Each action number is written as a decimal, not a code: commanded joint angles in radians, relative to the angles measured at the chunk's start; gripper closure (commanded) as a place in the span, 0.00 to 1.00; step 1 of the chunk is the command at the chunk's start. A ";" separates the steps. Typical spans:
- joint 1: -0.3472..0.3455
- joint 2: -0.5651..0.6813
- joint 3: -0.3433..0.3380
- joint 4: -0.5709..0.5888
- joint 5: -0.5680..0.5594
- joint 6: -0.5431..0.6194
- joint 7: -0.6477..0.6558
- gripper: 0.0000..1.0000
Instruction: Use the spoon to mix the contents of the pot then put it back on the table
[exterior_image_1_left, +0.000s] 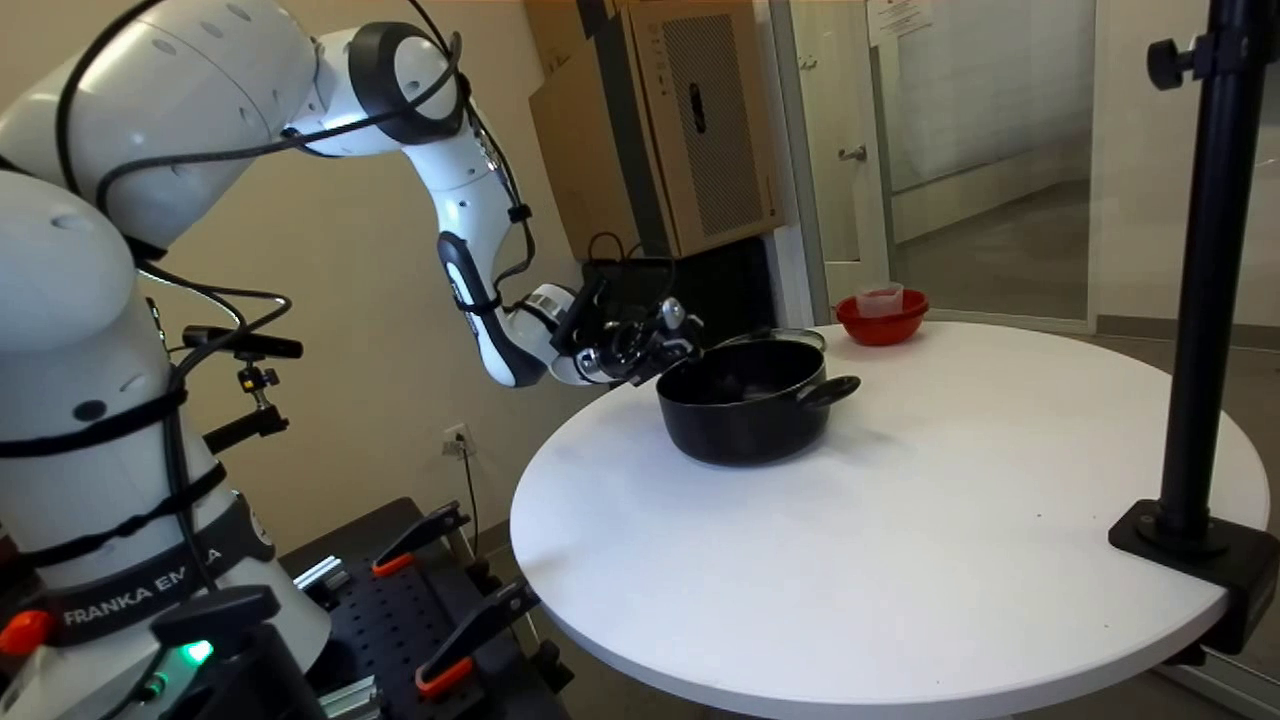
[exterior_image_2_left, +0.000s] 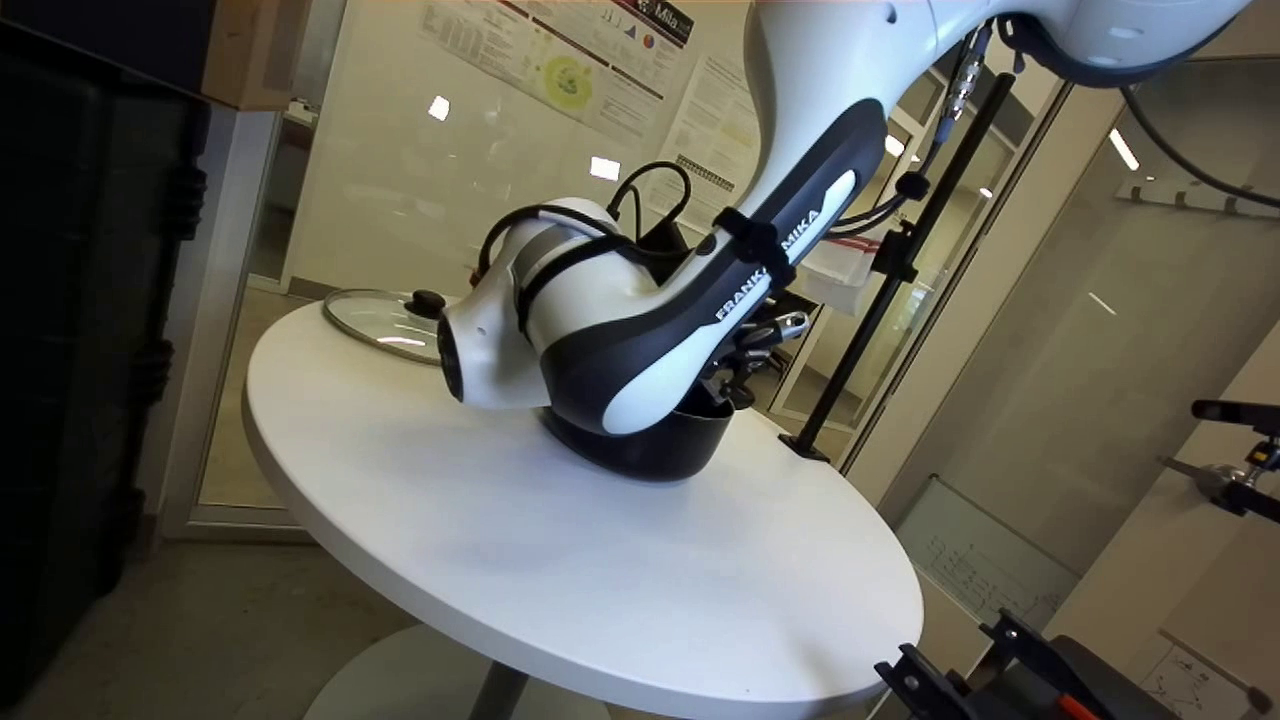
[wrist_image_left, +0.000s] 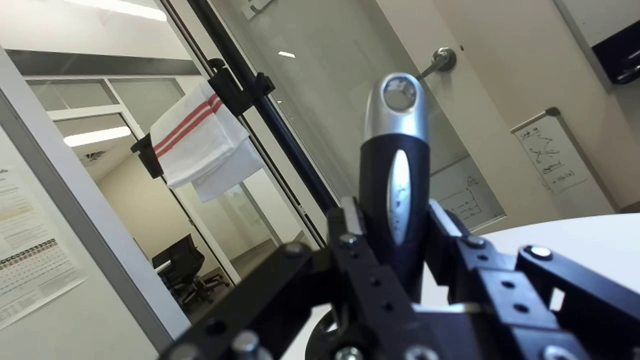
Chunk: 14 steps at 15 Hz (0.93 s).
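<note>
1. Our claw (wrist_image_left: 396, 212) grasps the spoon (wrist_image_left: 397, 172) by its handle, near the rim of the pot (exterior_image_1_left: 745, 435).
2. The spoon's axis slants, handle end up; we cannot see its bowl.
3. Stirring, we judge, needs its lower end inside the pot.

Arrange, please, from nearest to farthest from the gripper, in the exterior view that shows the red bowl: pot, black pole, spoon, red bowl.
1. Spoon: handle gripped, clearest in the wrist view.
2. Pot: lower, close to the gripper.
3. Red bowl: beyond the pot, near the table's far edge.
4. Black pole: at the table's edge, picture right.
</note>
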 joint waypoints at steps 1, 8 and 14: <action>-0.072 -0.099 0.030 -0.161 -0.019 0.079 -0.018 0.92; -0.221 -0.215 0.001 -0.315 -0.015 0.237 -0.047 0.92; -0.252 -0.213 -0.026 -0.234 -0.002 0.233 -0.025 0.92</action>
